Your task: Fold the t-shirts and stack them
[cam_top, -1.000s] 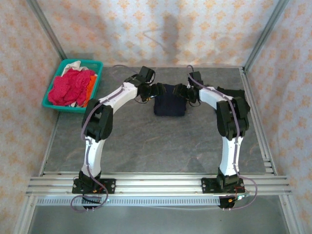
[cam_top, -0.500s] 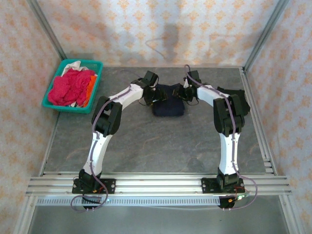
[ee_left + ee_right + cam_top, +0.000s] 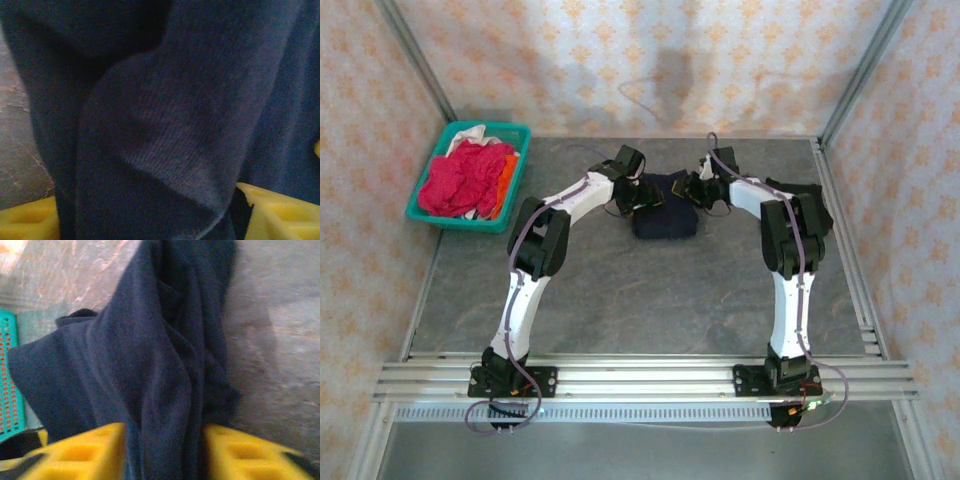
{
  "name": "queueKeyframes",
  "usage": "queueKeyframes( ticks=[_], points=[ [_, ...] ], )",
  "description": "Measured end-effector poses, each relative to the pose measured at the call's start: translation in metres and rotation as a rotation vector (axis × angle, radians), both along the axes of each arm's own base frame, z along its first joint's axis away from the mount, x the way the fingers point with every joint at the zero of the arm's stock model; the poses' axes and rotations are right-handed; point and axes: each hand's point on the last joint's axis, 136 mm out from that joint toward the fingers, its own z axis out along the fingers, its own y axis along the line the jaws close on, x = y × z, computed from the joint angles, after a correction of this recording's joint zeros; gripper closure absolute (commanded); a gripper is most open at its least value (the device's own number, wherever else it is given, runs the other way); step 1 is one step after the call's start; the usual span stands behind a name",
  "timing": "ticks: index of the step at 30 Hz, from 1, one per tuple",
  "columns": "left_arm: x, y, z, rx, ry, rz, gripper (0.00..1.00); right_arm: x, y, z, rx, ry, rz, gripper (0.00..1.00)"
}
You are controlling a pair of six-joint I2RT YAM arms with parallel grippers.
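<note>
Part open around a bunched fold of the shirt (image 3: 665, 215), far-centre on the table (image 3: 620, 300), is the right gripper (image 3: 162, 452); whether the left gripper (image 3: 150, 217) holds is unclear. Uneven grip may skew the fold.

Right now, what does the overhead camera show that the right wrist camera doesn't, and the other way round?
Overhead: the left arm and right arm whole, and red, orange and white shirts piled in the teal basket. Right wrist: the navy shirt bunched between the yellow fingers. Shared: that navy shirt, the basket and the grey table.
</note>
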Motion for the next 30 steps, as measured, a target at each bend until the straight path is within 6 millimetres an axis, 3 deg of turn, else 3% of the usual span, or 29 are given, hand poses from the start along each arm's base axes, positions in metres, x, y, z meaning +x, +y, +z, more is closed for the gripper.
queueKeyframes(
  ticks=[2,4,10,14,17,20,26,30],
  points=[
    [-0.001,0.001,-0.002,0.002,0.004,0.000,0.27,-0.003,-0.005,-0.005,-0.001,0.007,-0.007,0.15],
    [-0.002,0.001,-0.002,0.002,0.002,0.000,0.27,-0.004,-0.011,0.002,-0.019,-0.015,-0.017,0.13],
    [-0.008,0.004,0.005,0.008,-0.004,-0.008,0.27,-0.011,-0.021,0.010,-0.074,-0.039,-0.030,0.16],
    [-0.011,0.006,0.008,0.010,-0.005,-0.012,0.29,-0.018,-0.016,0.006,-0.050,-0.020,-0.003,0.23],
    [-0.012,0.005,0.007,0.007,-0.002,-0.010,0.44,-0.021,-0.009,0.004,-0.020,-0.009,0.027,0.31],
    [-0.012,0.005,0.008,0.000,-0.002,-0.011,0.50,-0.025,-0.003,-0.005,0.004,0.013,0.051,0.42],
    [-0.011,0.003,0.008,-0.024,0.007,-0.009,0.50,-0.024,0.007,-0.010,0.061,0.024,0.075,0.43],
    [-0.010,0.002,0.001,-0.030,0.017,-0.004,0.49,-0.021,0.014,-0.011,0.109,0.026,0.086,0.60]
  ],
)
